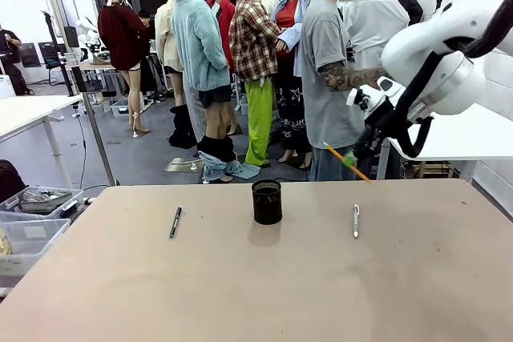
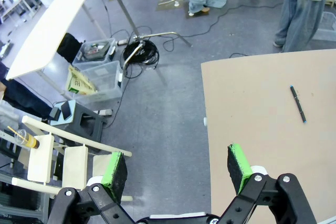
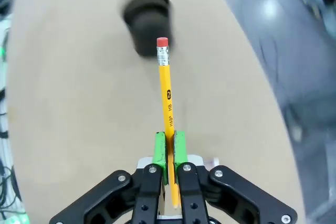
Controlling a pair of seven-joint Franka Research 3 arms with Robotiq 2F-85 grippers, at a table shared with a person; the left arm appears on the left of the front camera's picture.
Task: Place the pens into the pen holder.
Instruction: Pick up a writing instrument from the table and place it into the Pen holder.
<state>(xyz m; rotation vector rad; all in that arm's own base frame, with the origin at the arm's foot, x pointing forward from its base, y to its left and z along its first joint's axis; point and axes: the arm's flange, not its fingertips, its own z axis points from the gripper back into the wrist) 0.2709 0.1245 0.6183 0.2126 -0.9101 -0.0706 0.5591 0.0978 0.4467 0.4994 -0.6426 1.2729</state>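
The black mesh pen holder [image 1: 267, 202] stands upright mid-table. A dark pen [image 1: 175, 223] lies to its left and a white-silver pen [image 1: 356, 220] to its right. My right gripper [image 1: 350, 160] hangs above the table's far right, shut on an orange-yellow pencil [image 1: 347, 162] that slants down to the right. In the right wrist view the pencil [image 3: 167, 103] sticks out from between the green pads [image 3: 159, 150], eraser end toward the blurred holder [image 3: 148, 19]. My left gripper [image 2: 178, 169] is open and empty past the table's left edge; the dark pen [image 2: 298, 104] lies far off.
A person stands at the far side behind the right arm. Left of the table on the floor are plastic bins [image 2: 100, 72], a cable coil [image 2: 139, 53] and a wooden chair [image 2: 58, 156]. A second table [image 1: 36, 110] stands at far left.
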